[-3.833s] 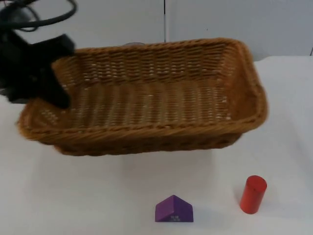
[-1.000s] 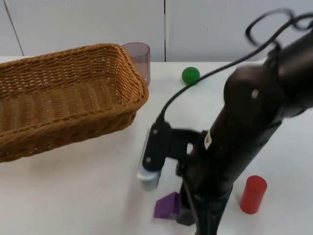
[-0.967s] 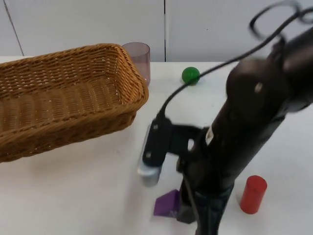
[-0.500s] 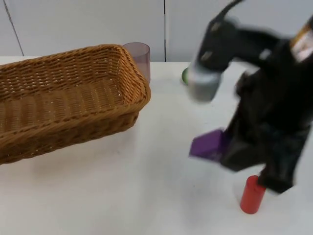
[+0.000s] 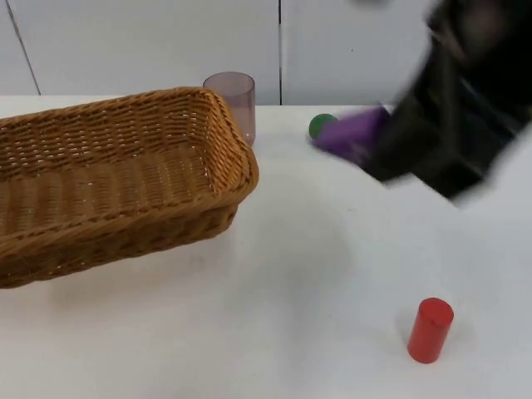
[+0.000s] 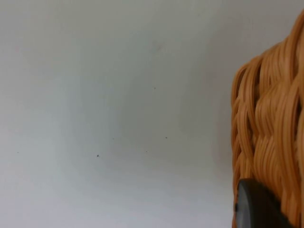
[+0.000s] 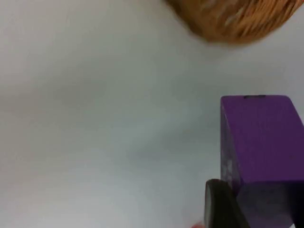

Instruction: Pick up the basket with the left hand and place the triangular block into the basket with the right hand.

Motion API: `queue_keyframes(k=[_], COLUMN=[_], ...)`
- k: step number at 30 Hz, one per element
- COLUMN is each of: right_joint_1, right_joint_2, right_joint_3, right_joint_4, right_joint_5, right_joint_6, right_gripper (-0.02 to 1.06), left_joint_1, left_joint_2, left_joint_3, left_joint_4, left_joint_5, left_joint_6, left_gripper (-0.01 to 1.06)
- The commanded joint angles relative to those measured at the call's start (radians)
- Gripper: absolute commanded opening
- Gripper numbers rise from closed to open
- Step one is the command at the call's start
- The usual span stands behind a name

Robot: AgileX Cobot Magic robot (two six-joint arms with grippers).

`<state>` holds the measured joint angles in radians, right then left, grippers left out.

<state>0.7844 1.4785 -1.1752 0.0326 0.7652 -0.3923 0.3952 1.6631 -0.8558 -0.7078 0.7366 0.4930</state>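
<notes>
The wicker basket [image 5: 108, 179] hangs at the left of the table in the top view, tilted, and its woven rim [image 6: 266, 137] is close in the left wrist view with a black fingertip [image 6: 254, 206] against it, so my left gripper is shut on the basket. My right gripper [image 5: 378, 137], blurred by motion, is raised at the upper right of the table and holds the purple triangular block [image 5: 349, 133]. In the right wrist view the block [image 7: 259, 142] sits against a black fingertip [image 7: 221, 204], with the basket [image 7: 237, 19] beyond it.
A red cylinder [image 5: 431, 330] stands at the front right of the table. A green ball [image 5: 321, 126] lies near the back, partly behind the purple block. A translucent cup [image 5: 232, 96] stands behind the basket's right end.
My right arm has lifted the purple block from the table's front and swung it up and back towards the green ball. The basket has moved from the middle to the left.
</notes>
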Motion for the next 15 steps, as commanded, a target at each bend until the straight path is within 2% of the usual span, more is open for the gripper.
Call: queue_keyframes(k=[1,2,3,7,8,11,15], right_joint_1=[0.005,0.005,0.005,0.005,0.005,0.005,0.005], right_joint_2=[0.052,0.132,0.132,0.362,0.362,0.563,0.679], right_joint_3=[-0.077,-0.202,-0.202,-0.502,-0.502,-0.725,-0.821], right_joint_4=[0.006,0.022,0.022,0.062,0.062,0.113,0.135], right_joint_5=[0.010,0.045,0.045,0.138,0.138,0.178,0.179], right_joint_6=[0.012,0.036,0.036,0.036,0.036,0.036,0.036], right_gripper=[0.00,0.00,0.00,0.00,0.00,0.00,0.02], left_joint_1=[0.002,0.002,0.002,0.002,0.002,0.002,0.002], left_joint_2=[-0.007,-0.007,-0.007,-0.007,-0.007,-0.007,-0.007], left_joint_3=[-0.009,-0.009,-0.009,-0.009,-0.009,-0.009,-0.009], left_joint_4=[-0.012,-0.012,-0.012,-0.012,-0.012,-0.012,-0.012], left_joint_5=[0.013,0.010,0.010,0.010,0.010,0.008,0.008], left_joint_6=[0.000,0.000,0.000,0.007,0.007,0.007,0.007], left_gripper=[0.00,0.00,0.00,0.00,0.00,0.00,0.00])
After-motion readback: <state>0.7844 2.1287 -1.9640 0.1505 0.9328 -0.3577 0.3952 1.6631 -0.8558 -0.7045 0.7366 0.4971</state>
